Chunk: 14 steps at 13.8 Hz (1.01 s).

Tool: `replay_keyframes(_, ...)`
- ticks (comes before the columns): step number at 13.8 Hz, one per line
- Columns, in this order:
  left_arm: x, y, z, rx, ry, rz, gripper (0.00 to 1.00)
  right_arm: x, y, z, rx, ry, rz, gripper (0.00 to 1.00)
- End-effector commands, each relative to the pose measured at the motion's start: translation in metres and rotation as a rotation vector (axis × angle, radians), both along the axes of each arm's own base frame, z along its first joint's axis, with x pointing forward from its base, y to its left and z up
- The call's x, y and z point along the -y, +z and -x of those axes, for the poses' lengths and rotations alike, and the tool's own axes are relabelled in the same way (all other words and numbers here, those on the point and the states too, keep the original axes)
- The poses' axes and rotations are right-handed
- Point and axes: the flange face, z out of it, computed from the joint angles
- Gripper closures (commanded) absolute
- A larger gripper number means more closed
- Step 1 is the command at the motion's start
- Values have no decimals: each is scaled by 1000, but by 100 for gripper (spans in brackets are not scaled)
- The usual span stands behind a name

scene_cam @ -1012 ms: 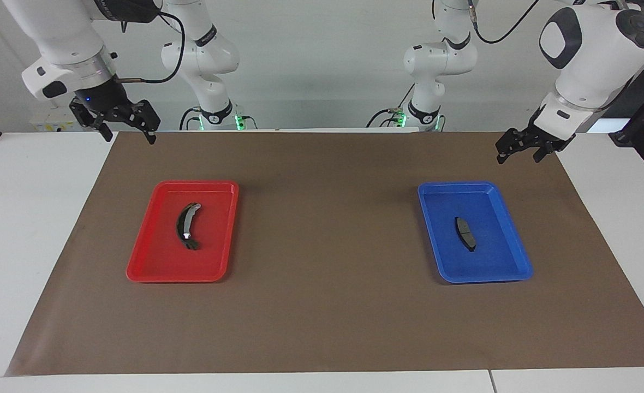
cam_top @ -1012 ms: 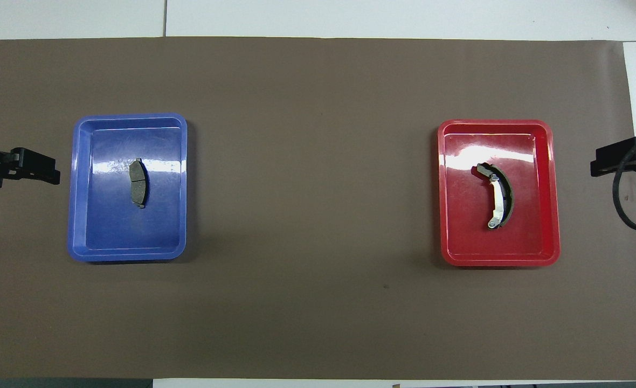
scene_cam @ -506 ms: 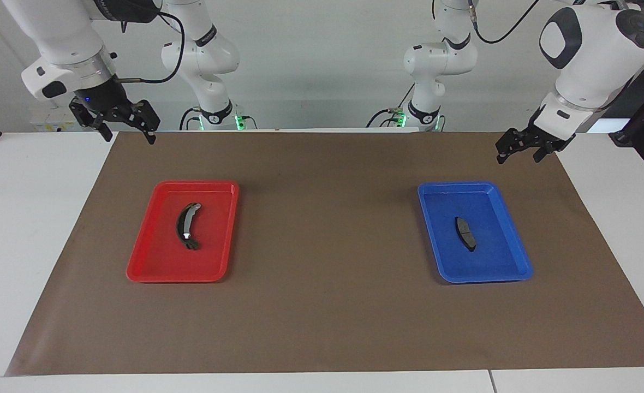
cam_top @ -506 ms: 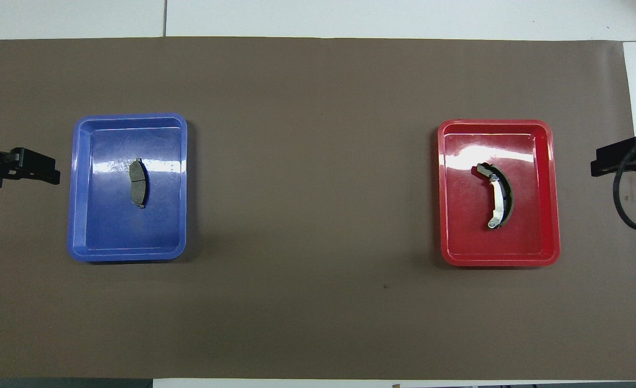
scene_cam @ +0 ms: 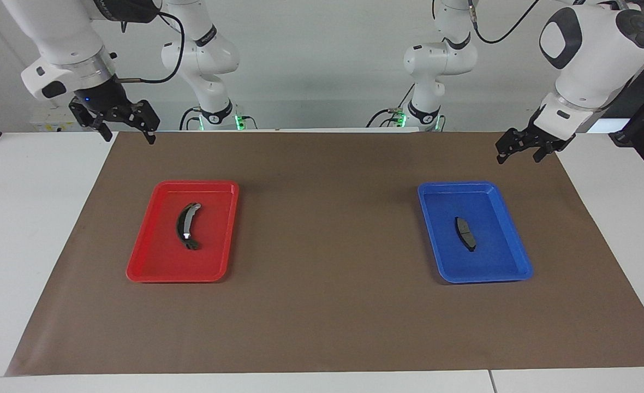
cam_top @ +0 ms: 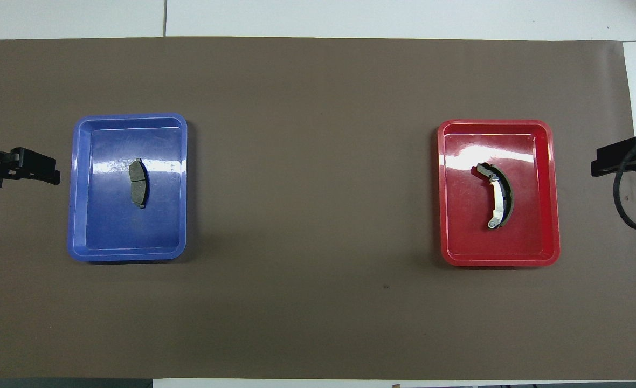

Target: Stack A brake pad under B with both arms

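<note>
we see nothing stacked yet: the pad (scene_cam: 465, 233) and shoe (scene_cam: 186, 225) lie in separate trays; left gripper (scene_cam: 524, 148) and right gripper (scene_cam: 120, 124) hang spread, empty.

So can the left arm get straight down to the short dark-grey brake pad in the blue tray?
Probably yes: the left gripper hangs open, the short dark-grey brake pad lies uncovered in the blue tray.

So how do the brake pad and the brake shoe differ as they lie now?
The brake pad is short, flat and dark grey; the brake shoe is about a third longer, a narrow black crescent with a silvery inner band. The pad lies in the blue tray at the left arm's end; the shoe lies in the red tray at the right arm's end. Both lie untouched, each alone in its tray.
</note>
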Motion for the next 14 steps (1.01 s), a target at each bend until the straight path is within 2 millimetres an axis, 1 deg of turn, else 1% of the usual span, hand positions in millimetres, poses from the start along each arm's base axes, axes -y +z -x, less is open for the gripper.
replay_keyframes(1,-3,12,2,-12,-1,-4,1,5,1,-1,-3,10,5,0)
replay_keyframes(2,-3,21,5,-11,2,-4,1,5,1,-1,-3,10,5,0)
replay_keyframes(3,-3,21,7,-6,4,-4,1,5,1,-1,-3,10,5,0)
replay_keyframes(5,2,18,16,-47,-15,-3,1,5,2,-1,-2,10,5,0)
replay_keyframes(6,5,18,15,-38,-21,-3,1,5,1,-1,-3,10,5,0)
replay_keyframes(7,7,12,14,-22,-12,-4,2,5,2,-1,-2,10,5,0)
replay_keyframes(8,9,1,15,41,-14,-3,2,5,2,-1,-2,8,5,0)
replay_keyframes(10,12,-29,21,86,-21,-3,2,5,2,-1,-2,8,5,0)
replay_keyframes(11,16,-46,18,92,-25,-2,2,5,1,-1,-3,9,5,0)
replay_keyframes(12,26,-64,14,100,-43,-1,3,5,2,-1,-2,10,5,0)
replay_keyframes(13,28,-85,6,110,-43,1,3,5,2,-1,-2,10,5,0)
replay_keyframes(14,29,-110,-3,107,-32,1,3,5,1,-1,-3,10,5,0)
